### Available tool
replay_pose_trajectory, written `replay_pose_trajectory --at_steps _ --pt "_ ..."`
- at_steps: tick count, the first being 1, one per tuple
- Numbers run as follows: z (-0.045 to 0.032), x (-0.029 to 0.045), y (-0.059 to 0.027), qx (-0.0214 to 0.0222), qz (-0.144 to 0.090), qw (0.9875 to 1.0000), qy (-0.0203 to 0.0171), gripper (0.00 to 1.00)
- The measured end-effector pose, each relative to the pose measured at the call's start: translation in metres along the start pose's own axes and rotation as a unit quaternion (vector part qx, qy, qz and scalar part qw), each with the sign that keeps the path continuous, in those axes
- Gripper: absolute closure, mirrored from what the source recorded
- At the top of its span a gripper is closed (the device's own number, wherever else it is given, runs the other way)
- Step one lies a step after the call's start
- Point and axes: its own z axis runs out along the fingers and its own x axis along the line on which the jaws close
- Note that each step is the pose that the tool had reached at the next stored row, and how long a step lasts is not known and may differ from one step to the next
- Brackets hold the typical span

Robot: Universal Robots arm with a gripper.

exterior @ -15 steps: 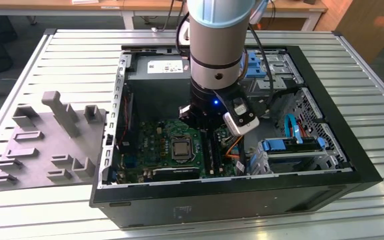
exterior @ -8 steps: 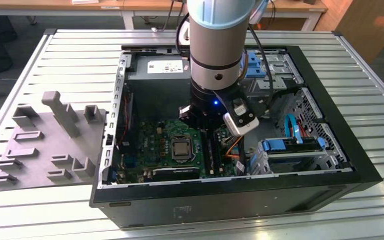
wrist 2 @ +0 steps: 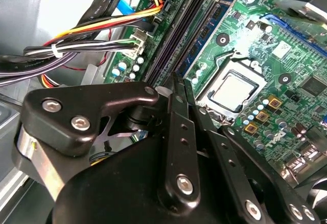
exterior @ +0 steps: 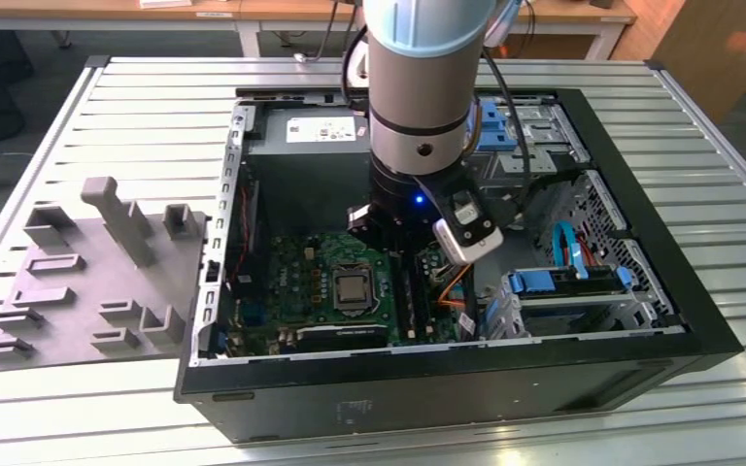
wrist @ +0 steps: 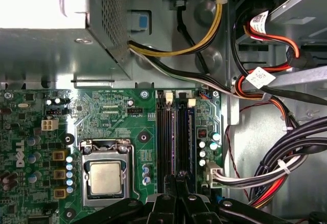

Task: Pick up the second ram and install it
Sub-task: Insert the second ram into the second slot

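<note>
My gripper [wrist: 178, 176] hangs low inside the open computer case [exterior: 632, 364], over the far half of the black memory slots [wrist: 164, 132] beside the processor socket [wrist: 104, 175]. In both wrist views its two thin fingers sit pressed together, shut, with nothing visible between them. The fingertips [wrist 2: 180, 83] are right over the dark slots [wrist 2: 171, 47]. One ram stick [wrist 2: 210, 23] with a blue board stands seated in the slot next to them, also visible as ram stick [wrist: 190, 134]. I cannot tell whether a stick sits in the dark slots.
Bundled power cables [wrist: 286, 168] and red and black leads [wrist: 265, 88] run close beside the slots. The power supply box [wrist: 56, 45] and drive cages [exterior: 567, 291] wall in the motherboard [exterior: 334, 291]. A grey moulded holder [exterior: 88, 282] lies on the slatted table [exterior: 684, 116] at the exterior view's left.
</note>
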Motion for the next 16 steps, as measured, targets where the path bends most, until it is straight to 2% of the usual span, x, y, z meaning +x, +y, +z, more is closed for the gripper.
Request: replay_pose_trajectory --at_steps 16 --pt "0.0027 0.0012 0.0006 -0.0004 0.000 1.0000 0.0000 0.88"
